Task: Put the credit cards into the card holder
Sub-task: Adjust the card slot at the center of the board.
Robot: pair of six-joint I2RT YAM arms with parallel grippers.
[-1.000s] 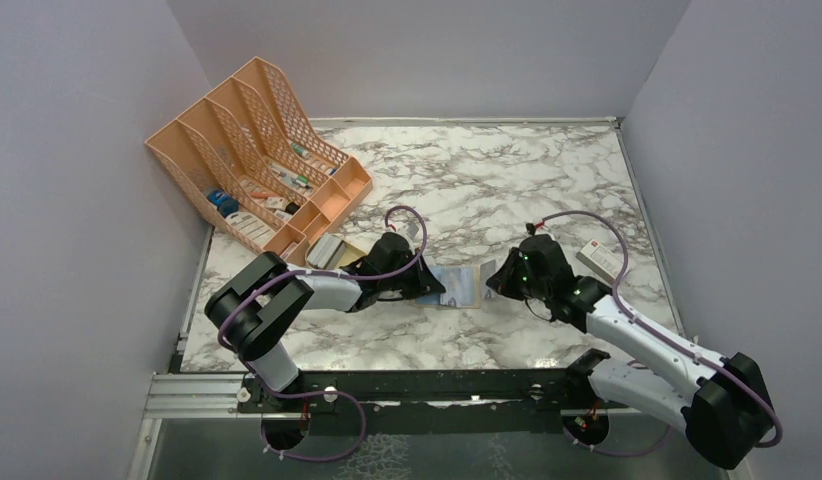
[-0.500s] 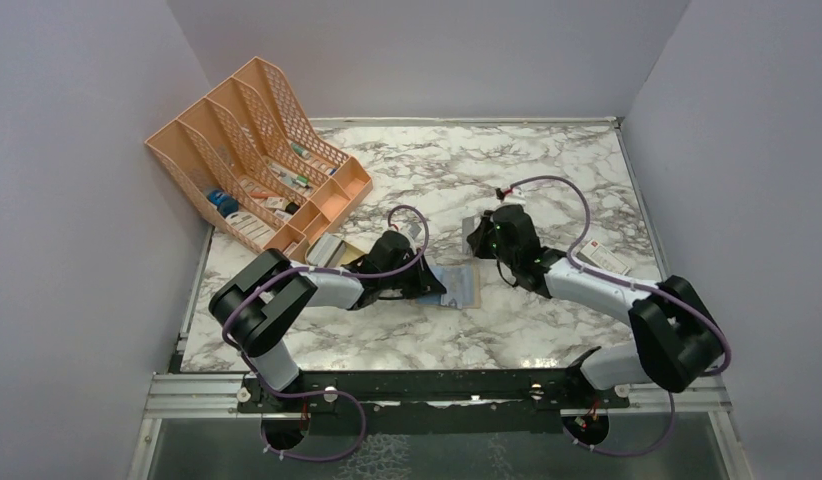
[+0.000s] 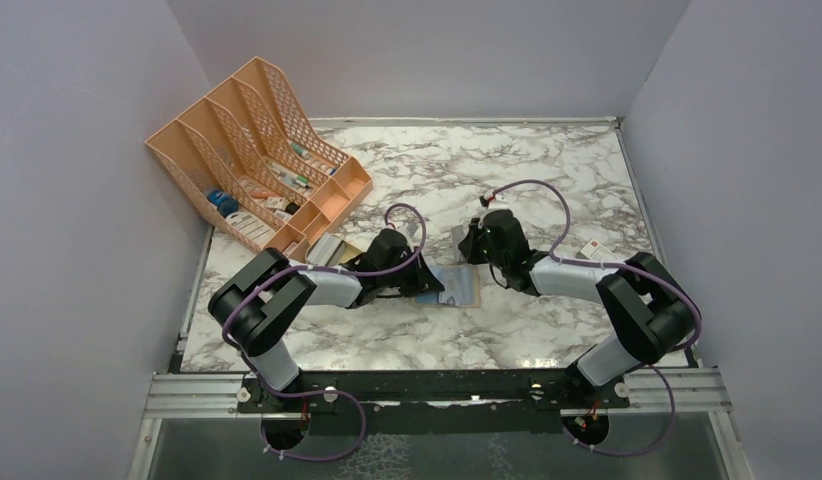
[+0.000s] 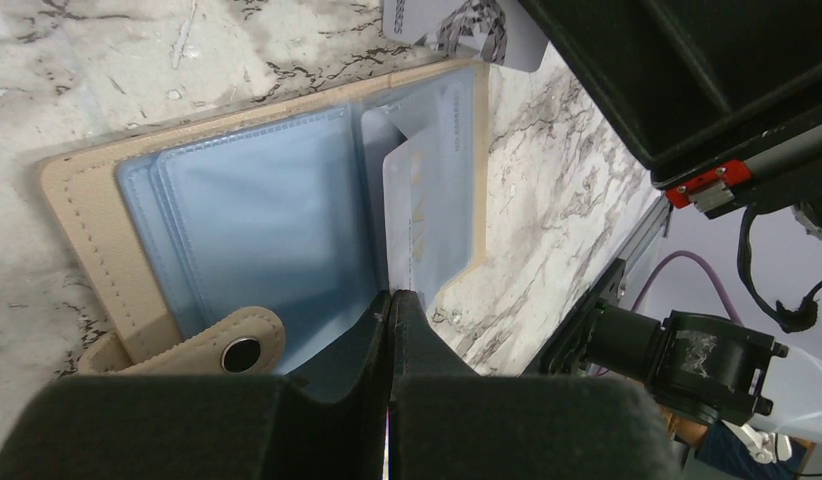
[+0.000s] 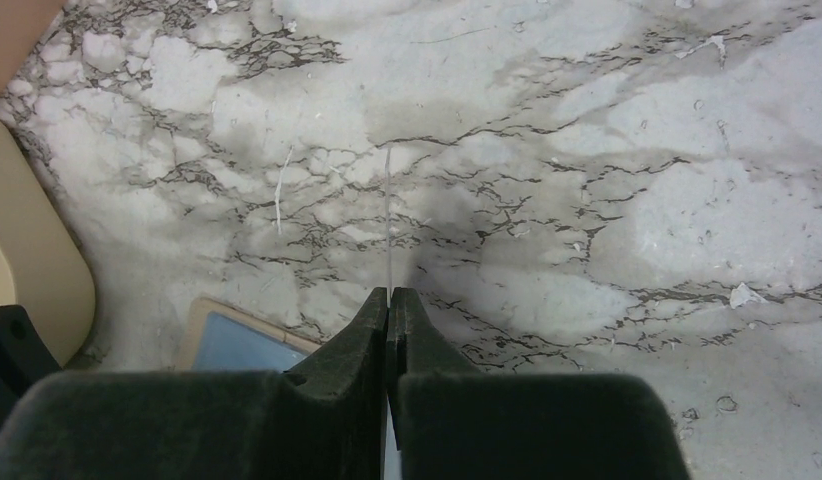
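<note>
Middle of the frame: the left gripper [image 4: 390, 300] stays pressed together on the open card holder [image 3: 463, 286]. Just right, the right gripper [image 5: 389, 298], pinching 1 credit card [image 5: 388, 215], has moved in beside it, maybe lining up a pocket.

The card holder [image 3: 465, 285] lies open and flat near the table's middle, slightly toward 6 o'clock. It has a tan stitched rim [image 4: 77, 230] and pale blue clear sleeves, and in the left wrist view its snap tab sits at 7 o'clock. In that view the tucked card [image 4: 412, 215], pale with a faint gold mark, sits on the page at 3 o'clock, partly under a sleeve. The lifted card [image 4: 417, 20] hangs off the table at the holder's 12 to 1 o'clock, pinched edge-on [image 5: 388, 220] in the right gripper [image 5: 389, 295].
</note>
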